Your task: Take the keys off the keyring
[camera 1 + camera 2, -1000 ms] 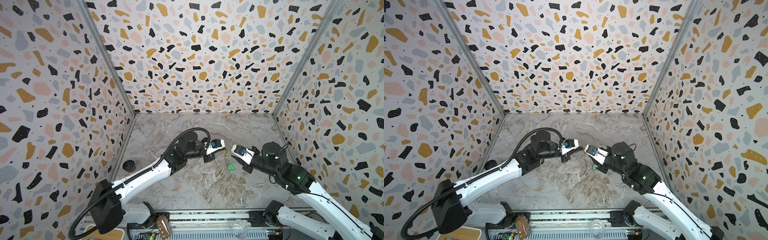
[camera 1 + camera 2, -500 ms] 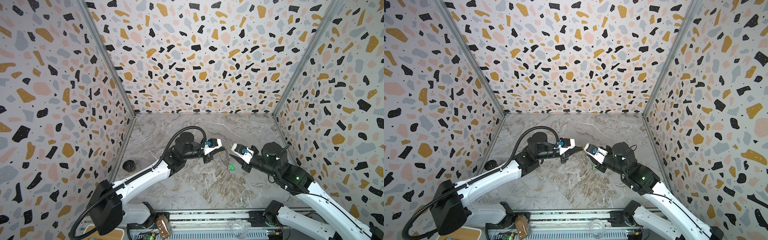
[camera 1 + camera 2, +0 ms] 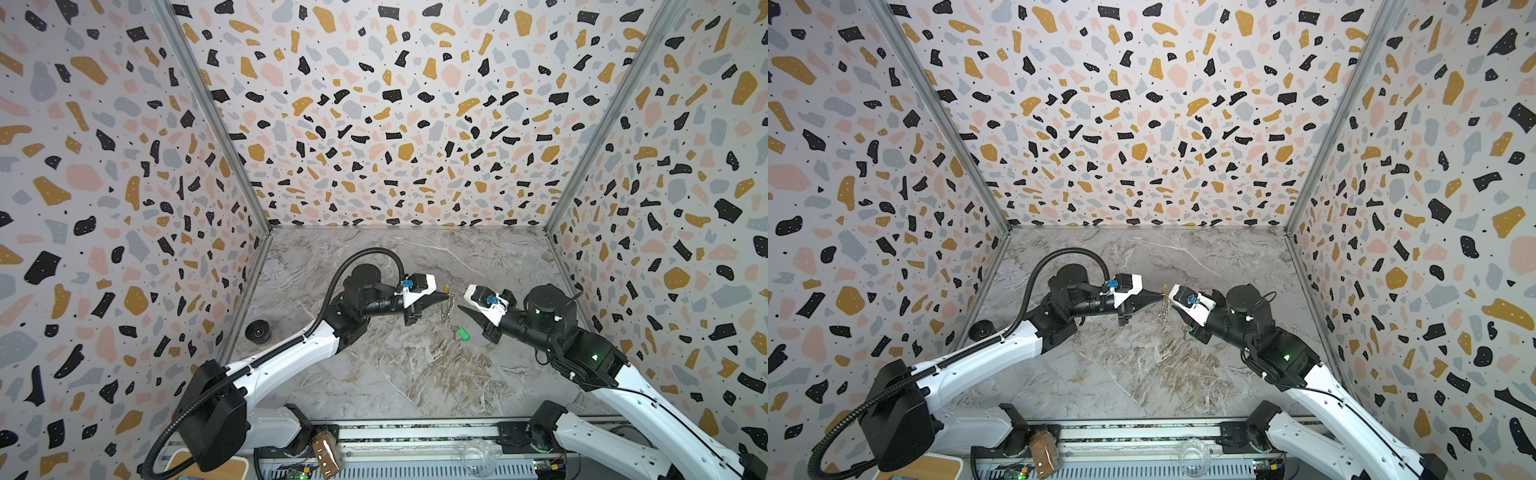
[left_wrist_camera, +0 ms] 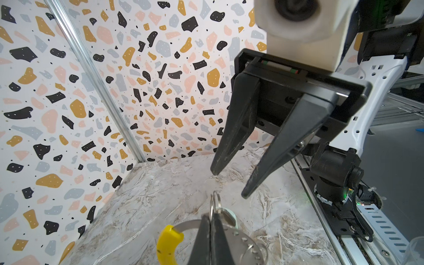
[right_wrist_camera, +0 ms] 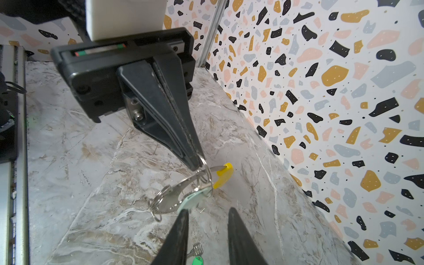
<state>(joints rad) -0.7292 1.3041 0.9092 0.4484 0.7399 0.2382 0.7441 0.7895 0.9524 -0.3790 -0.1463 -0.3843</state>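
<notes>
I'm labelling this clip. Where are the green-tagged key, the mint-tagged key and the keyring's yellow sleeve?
green-tagged key (image 3: 462, 334): in a top view, on its green tag.
mint-tagged key (image 5: 193, 202): right wrist view, on its pale tag.
yellow sleeve (image 5: 223, 175): right wrist view, middle of its arc.

The keyring (image 5: 181, 184) is thin bright metal with a glossy yellow sleeve (image 5: 223, 175) of plastic, the green tag (image 5: 197, 261) and pale mint tag (image 5: 191, 203) are smooth plastic, the left hand (image 5: 198, 164) is matt black plastic, faintly scuffed, and the surface (image 5: 110, 183) looks like dull-sheened veined marble.
</notes>
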